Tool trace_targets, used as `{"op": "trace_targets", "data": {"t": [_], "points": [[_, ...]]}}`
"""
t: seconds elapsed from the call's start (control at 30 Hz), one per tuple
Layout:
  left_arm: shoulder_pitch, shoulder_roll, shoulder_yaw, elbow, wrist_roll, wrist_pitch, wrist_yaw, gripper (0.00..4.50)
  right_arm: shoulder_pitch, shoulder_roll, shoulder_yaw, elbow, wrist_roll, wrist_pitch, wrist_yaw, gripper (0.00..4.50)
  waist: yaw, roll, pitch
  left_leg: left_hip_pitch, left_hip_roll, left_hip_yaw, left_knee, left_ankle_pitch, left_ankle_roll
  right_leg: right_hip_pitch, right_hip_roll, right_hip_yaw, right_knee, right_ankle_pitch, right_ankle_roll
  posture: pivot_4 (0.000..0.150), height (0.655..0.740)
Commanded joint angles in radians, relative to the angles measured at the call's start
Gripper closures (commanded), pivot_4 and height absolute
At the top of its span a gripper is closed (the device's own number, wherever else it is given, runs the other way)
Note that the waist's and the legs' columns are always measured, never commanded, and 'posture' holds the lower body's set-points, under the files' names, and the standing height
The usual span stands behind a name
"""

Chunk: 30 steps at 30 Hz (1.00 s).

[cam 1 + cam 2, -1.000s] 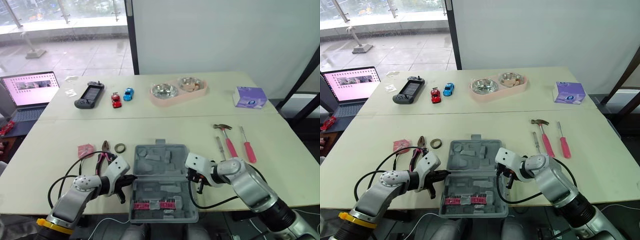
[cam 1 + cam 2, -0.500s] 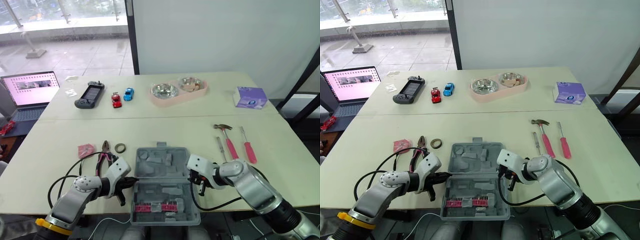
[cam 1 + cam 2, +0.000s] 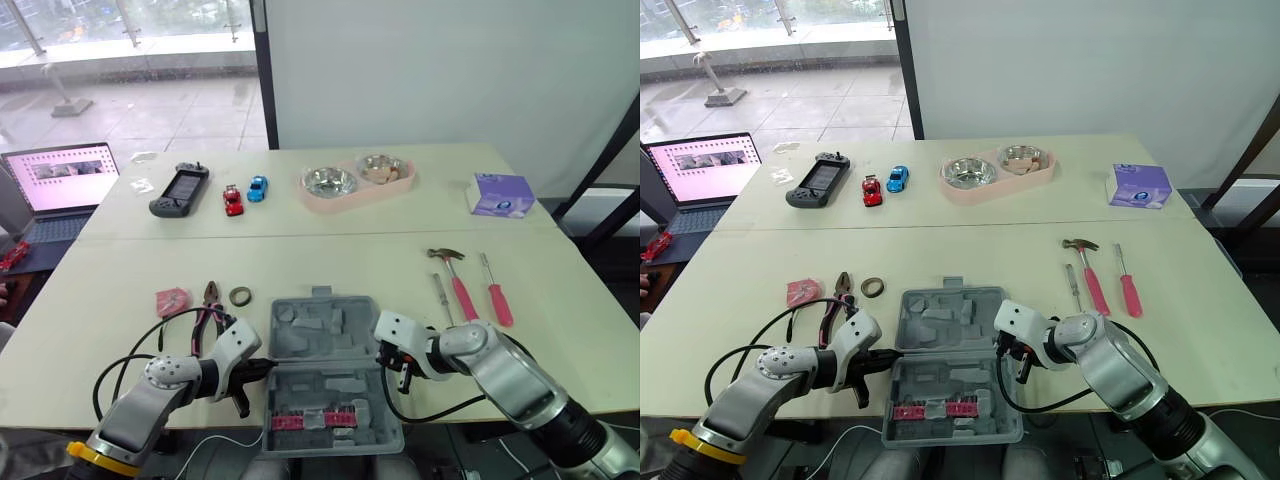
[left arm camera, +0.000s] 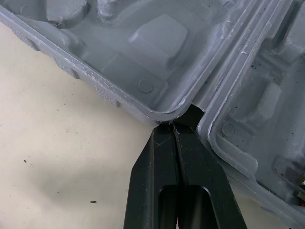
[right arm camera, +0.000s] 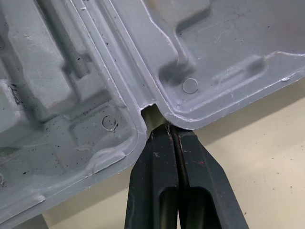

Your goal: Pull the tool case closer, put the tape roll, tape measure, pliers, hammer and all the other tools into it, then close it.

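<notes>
So the tool case (image 3: pixel 320 345) is a grey moulded-plastic clamshell, lying wide open and flat on the pale surface (image 3: pixel 560 330). Both halves show blocky recessed pockets, raised ribs and little round mould marks, and the plastic looks matte and a bit scuffed. There's a row of red bits (image 3: pixel 312 420) in the half nearest us, and that half sticks out past the near edge of the surface. We've got the case pinched between our arms at its hinge line. The left pincer (image 4: pixel 175 126) is clenched, its black fingers pressed flat together, with the tips poked into the notch where the two halves meet on the left side. The right pincer (image 5: pixel 172 128) is clenched the same way with nothing between its fingers, and its tips sit in the matching notch on the right. Compared with a second ago, the whole case has slid toward us and hangs further over the edge, and both arms came back with it, while everything else sits where it was. Just beyond the left arm are the pink-handled pliers (image 3: pixel 209 312), then the small tape roll (image 3: pixel 240 296) and the flat pink tape measure (image 3: pixel 171 300). Off to the right, well apart from the case, are the hammer (image 3: pixel 452 275) with its pink grip, a slim metal tool (image 3: pixel 441 296) beside it and a pink-handled screwdriver (image 3: pixel 496 295).
</notes>
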<state>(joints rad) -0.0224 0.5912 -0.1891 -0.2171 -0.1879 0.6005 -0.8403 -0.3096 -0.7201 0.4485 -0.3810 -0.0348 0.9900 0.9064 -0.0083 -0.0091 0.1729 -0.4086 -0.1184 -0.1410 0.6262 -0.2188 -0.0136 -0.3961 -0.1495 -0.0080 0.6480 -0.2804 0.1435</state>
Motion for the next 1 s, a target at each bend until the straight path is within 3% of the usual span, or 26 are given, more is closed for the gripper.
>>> {"op": "trace_targets", "data": {"t": [0.03, 0.37, 0.53, 0.7, 0.83, 1.0], "points": [[0.017, 0.018, -0.023, 0.044, 0.008, 0.017, -0.007, 4.5, 0.003, -0.016, 0.014, -0.031, 0.018, 0.012, -0.001, 4.44, 0.0, 0.0, 0.0, 0.0, 0.0, 0.0, 0.0, 0.0, 0.0, 0.0, 0.0, 0.0, 0.0, 0.0, 0.0, 0.15, 0.7233], [0.021, 0.022, -0.021, 0.051, 0.006, 0.011, -0.012, 4.5, -0.003, -0.021, 0.003, -0.021, 0.028, 0.007, -0.027, 4.44, 0.0, 0.0, 0.0, 0.0, 0.0, 0.0, 0.0, 0.0, 0.0, 0.0, 0.0, 0.0, 0.0, 0.0, 0.0, 0.15, 0.7233], [0.022, 0.063, 0.037, 0.072, -0.003, -0.006, -0.017, 4.5, 0.013, -0.071, -0.073, 0.017, 0.034, -0.062, -0.031, 4.44, -0.001, -0.001, 0.0, 0.0, 0.0, 0.0, 0.0, 0.0, 0.0, -0.001, 0.0, 0.0, 0.0, 0.0, 0.0, 0.15, 0.7233], [0.044, 0.179, 0.158, 0.078, -0.065, -0.044, -0.091, 4.5, 0.076, -0.139, -0.333, 0.086, 0.139, -0.327, 0.017, 4.44, -0.004, -0.001, 0.001, -0.001, 0.003, 0.002, -0.001, 0.0, 0.0, 0.0, 0.0, 0.0, -0.001, 0.0, 0.0, 0.15, 0.7233], [0.082, 0.249, 0.285, 0.075, -0.141, -0.071, -0.155, 4.5, 0.136, -0.143, -0.539, 0.128, 0.279, -0.428, 0.095, 4.44, -0.001, -0.001, 0.003, -0.001, 0.005, 0.003, -0.005, 0.0, 0.0, -0.002, 0.001, 0.0, -0.001, 0.0, -0.001, 0.15, 0.7233], [0.157, 0.311, 0.602, 0.132, -0.278, -0.064, -0.233, 4.5, 0.213, -0.199, -0.792, 0.286, 0.383, -0.568, 0.199, 4.44, 0.011, -0.003, 0.006, -0.002, 0.004, 0.004, -0.005, 0.0, 0.0, -0.002, 0.0, 0.0, -0.004, 0.0, -0.001, 0.15, 0.7233]]}}
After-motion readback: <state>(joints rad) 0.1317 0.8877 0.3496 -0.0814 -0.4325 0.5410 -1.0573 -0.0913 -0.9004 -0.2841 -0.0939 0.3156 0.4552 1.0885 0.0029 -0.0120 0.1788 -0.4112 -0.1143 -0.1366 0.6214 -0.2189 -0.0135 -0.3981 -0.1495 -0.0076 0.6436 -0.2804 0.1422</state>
